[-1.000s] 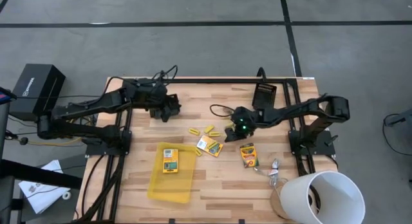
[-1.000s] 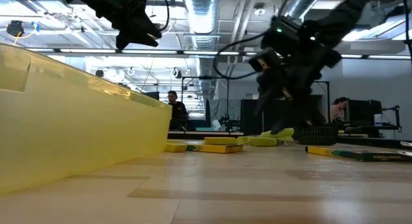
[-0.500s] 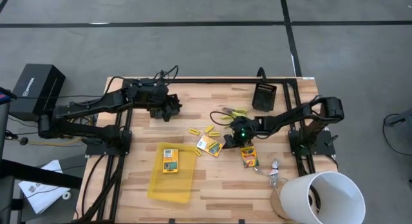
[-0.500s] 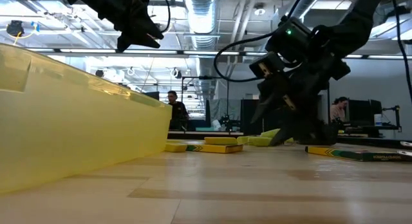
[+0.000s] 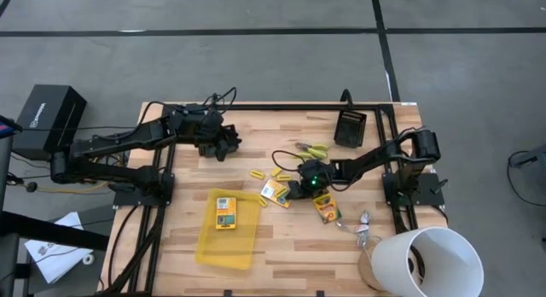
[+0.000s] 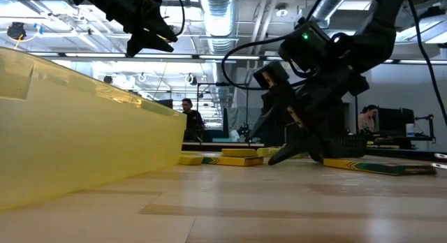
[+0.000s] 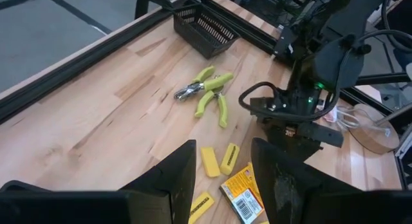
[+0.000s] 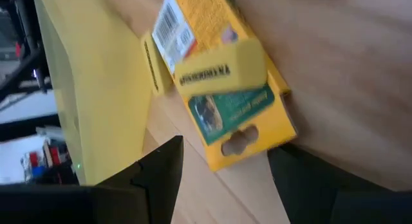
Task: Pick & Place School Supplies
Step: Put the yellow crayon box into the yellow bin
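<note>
The right end effector (image 5: 296,187), fingers spread, hovers directly over a flat glossy cardboard box (image 8: 222,82) with barcode; its print is unreadable.

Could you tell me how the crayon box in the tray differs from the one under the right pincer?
The box in the tray lies alone inside the yellow tray, square to it. The box under the right pincer lies angled on bare wood, yellow sticks nearby. Both are flat, printed yellow-green.

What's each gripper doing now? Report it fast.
Left gripper: open, empty, raised over the table's back left.
Right gripper: open, empty, low over the printed boxes mid-table.
</note>
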You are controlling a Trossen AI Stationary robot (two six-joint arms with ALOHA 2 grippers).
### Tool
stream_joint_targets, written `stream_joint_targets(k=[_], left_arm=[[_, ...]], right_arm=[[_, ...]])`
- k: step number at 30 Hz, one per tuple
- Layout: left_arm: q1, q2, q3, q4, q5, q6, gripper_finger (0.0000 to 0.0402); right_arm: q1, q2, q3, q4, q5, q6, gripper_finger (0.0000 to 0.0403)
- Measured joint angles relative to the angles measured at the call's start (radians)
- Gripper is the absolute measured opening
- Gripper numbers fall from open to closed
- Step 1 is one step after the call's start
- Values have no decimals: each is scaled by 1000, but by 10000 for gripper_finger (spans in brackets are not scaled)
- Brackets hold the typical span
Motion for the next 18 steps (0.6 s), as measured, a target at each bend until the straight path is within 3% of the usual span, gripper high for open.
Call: stream_joint_targets(k=[18], left_arm=[[0, 0, 0, -1, 0, 5, 145]], right_arm=[[-11, 0, 2, -4, 84, 24, 145]])
